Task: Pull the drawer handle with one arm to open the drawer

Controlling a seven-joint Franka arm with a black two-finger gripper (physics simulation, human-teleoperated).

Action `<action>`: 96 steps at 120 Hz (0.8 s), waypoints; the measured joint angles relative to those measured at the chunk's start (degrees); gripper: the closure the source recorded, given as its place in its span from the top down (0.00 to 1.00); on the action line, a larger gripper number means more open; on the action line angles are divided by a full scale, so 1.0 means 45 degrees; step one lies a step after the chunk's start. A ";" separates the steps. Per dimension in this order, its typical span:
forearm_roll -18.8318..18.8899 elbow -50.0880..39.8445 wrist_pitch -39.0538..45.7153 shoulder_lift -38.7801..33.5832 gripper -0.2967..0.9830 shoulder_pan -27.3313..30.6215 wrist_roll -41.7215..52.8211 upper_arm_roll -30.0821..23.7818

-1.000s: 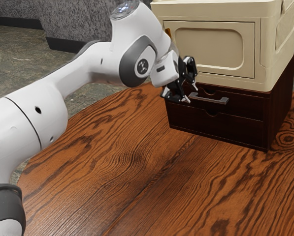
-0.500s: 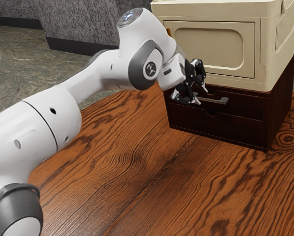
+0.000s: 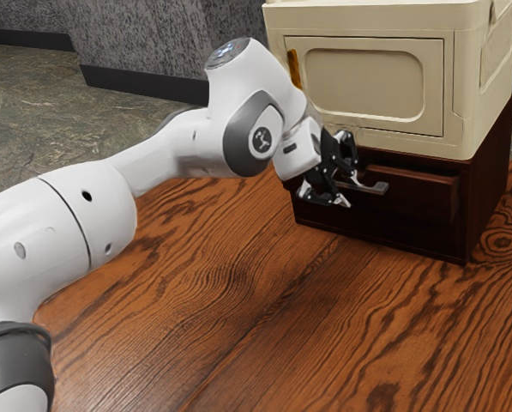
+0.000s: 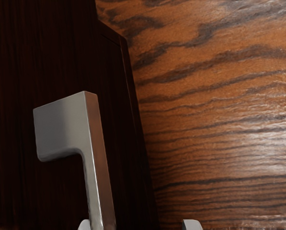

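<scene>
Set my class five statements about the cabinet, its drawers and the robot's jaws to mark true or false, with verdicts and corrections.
1. The cream storage box rests on top of the dark wooden cabinet. True.
2. The upper drawer is pushed fully in. False: it is pulled partly out.
3. The metal handle belongs to the lower drawer. False: it is on the upper drawer.
4. The jaws stand apart, with the metal handle's bar between them. True.
5. The cabinet stands directly on the stone-patterned floor. False: it stands on the wood-grained table.
</scene>
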 joint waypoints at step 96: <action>0.0047 -0.7425 0.2996 -0.5159 0.31 -0.2602 0.0079 0.1409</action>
